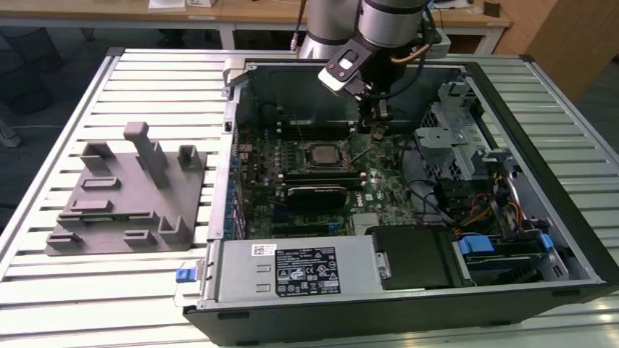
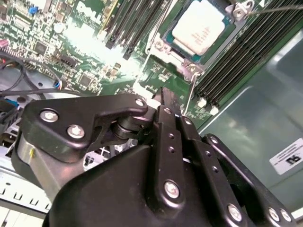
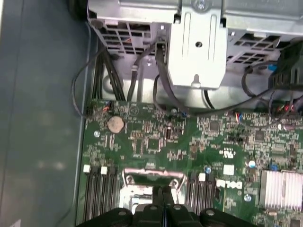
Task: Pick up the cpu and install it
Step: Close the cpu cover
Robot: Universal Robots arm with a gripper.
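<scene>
The cpu (image 1: 324,154), a small square chip with a pale silver top, lies flat in its socket on the green motherboard (image 1: 382,188) inside the open computer case. In the second wrist view the cpu (image 2: 199,26) sits within the metal socket frame, with a thin wire lever (image 2: 191,92) standing beside it. My gripper (image 1: 375,125) hangs just over the board on the exterior view's right of the socket, apart from the chip. Its black fingers are pressed together with nothing between them in both wrist views (image 2: 166,97) (image 3: 163,191).
A grey plastic tray with upright posts (image 1: 126,196) lies on the slatted table at the exterior view's left. Inside the case are a metal drive cage (image 1: 454,138), loose cables (image 1: 474,210), a silver finned block (image 1: 320,194) and the power supply (image 1: 290,272).
</scene>
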